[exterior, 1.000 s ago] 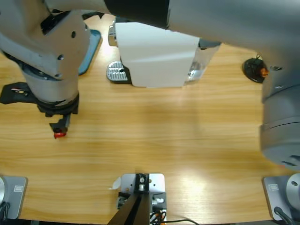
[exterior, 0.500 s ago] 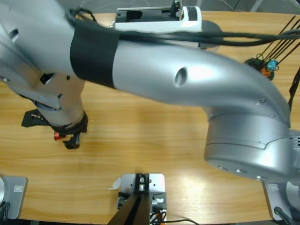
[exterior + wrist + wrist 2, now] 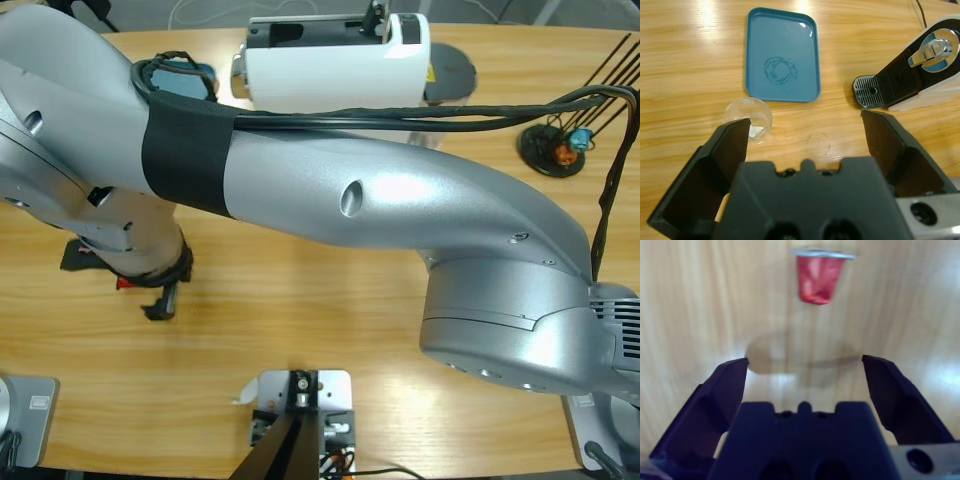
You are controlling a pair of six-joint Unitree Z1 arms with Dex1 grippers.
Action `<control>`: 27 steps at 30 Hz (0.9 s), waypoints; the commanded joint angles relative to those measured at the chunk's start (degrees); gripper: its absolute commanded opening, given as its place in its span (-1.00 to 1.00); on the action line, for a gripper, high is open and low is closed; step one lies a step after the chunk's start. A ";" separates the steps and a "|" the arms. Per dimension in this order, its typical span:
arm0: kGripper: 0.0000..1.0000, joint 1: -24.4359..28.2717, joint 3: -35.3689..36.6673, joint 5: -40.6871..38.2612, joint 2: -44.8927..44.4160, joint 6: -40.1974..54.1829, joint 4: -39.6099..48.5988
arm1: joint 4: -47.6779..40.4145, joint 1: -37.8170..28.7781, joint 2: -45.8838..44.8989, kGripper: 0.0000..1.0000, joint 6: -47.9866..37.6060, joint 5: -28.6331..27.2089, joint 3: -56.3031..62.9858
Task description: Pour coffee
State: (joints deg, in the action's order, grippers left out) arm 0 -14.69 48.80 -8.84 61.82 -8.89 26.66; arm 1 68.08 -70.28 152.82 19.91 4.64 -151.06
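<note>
A red capsule (image 3: pixel 819 277) with a silver rim lies on the wood ahead of my right gripper (image 3: pixel 805 362), which is open and holds nothing. In the high view the same red capsule (image 3: pixel 122 284) sits at the left, under the wrist of the big silver arm that reaches across from the right. My left gripper (image 3: pixel 805 122) hangs open and high above the table. Below it stand a small clear glass (image 3: pixel 748 116), a teal tray (image 3: pixel 782 55) and the white coffee machine (image 3: pixel 920 65). The coffee is out of view.
The coffee machine (image 3: pixel 335 62) stands at the back middle, and the silver arm hides its front. The teal tray (image 3: pixel 197 76) peeks out at the back left. A black stand with cables (image 3: pixel 550 150) is at the back right. The machine's drip grate (image 3: pixel 871 92) faces the glass.
The big silver arm has swung across the middle of the table. Its gripper has shifted a little to the right and toward the front edge. The red capsule has stayed put.
</note>
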 commanded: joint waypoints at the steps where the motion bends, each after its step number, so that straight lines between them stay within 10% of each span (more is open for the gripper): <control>1: 0.93 -0.34 -2.34 -0.65 1.30 0.98 -0.72 | -3.66 -0.53 3.71 0.84 -5.14 -3.62 -23.70; 27: 0.93 -0.60 -2.43 -0.74 1.72 1.34 -0.82 | -3.92 -0.39 -2.32 0.70 -12.21 0.53 -30.08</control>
State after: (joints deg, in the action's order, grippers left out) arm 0 -14.74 48.61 -8.86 61.96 -8.82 26.55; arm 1 61.43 -70.28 152.79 8.16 3.36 -151.06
